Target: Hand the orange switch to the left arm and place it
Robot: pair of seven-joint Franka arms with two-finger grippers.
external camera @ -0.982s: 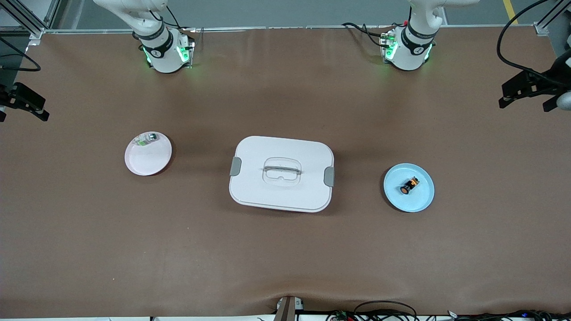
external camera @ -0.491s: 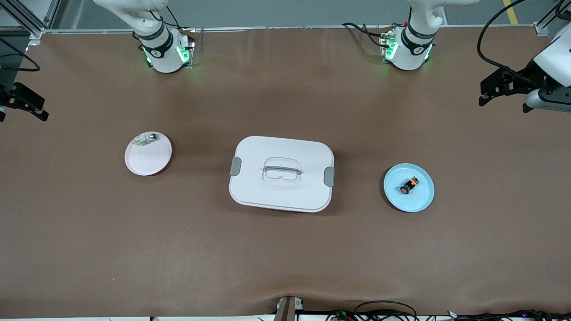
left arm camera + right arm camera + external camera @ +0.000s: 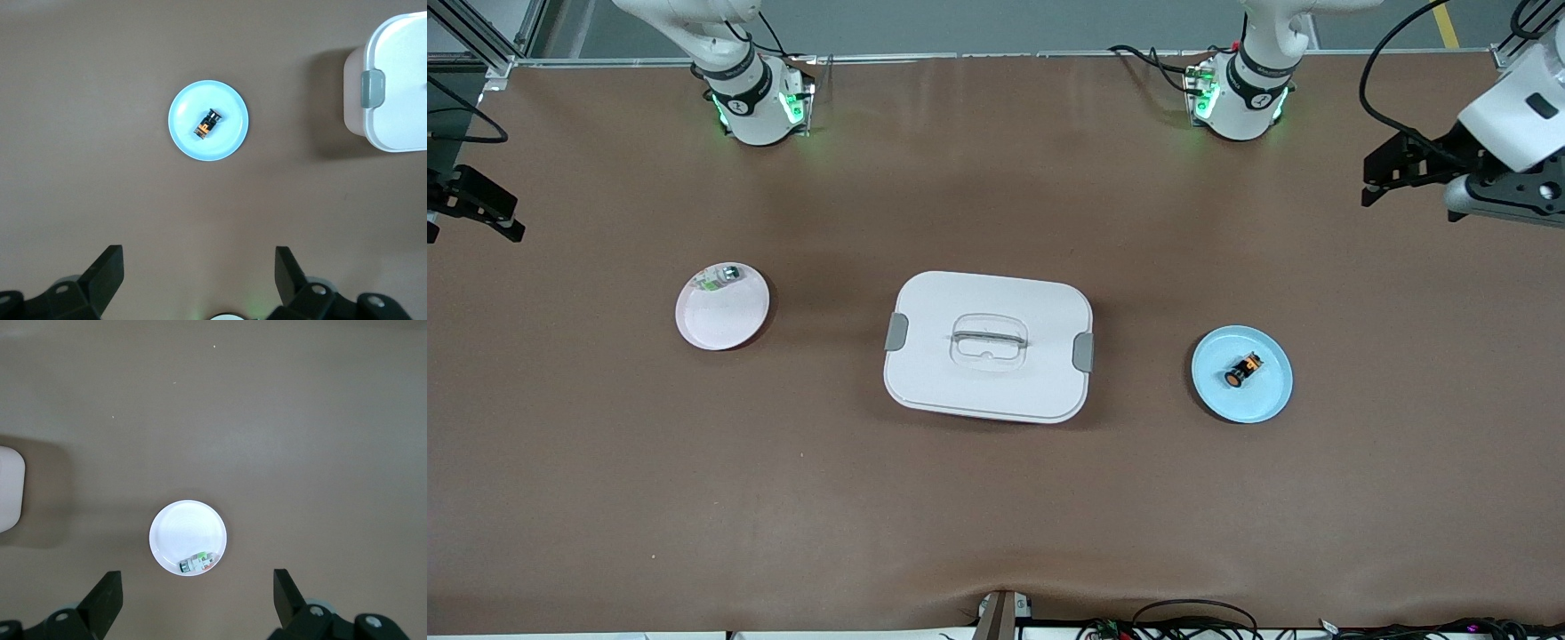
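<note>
The orange switch (image 3: 1243, 370) lies on its side on a blue plate (image 3: 1267, 398), at the left arm's end of the table (image 3: 996, 498), with the white box (image 3: 988, 346) squarely between it and the pale pink plate (image 3: 713, 324) at the right arm's end. The left tool (image 3: 1412, 173) is high up over the table edge at its own end, fingers spread wide and holding nothing, and from its wrist camera the switch sits well away from them. The right tool (image 3: 471, 206) waits at the table's edge at its end, equally wide and empty. The switch strikes me as the awkward bit: it is tiny and round-bodied, so an off-centre pinch could roll it across the plate or squirt it out. The box is the other worry; a low, direct carry across the middle would clip its lid or latch, and a handover over it could drop the part onto it. The pink plate already holds a small clear-green part (image 3: 719, 278), which could be confused with the target or knocked when setting down. By my count: two arms, two plates, one box, one orange switch, one green part.
</note>
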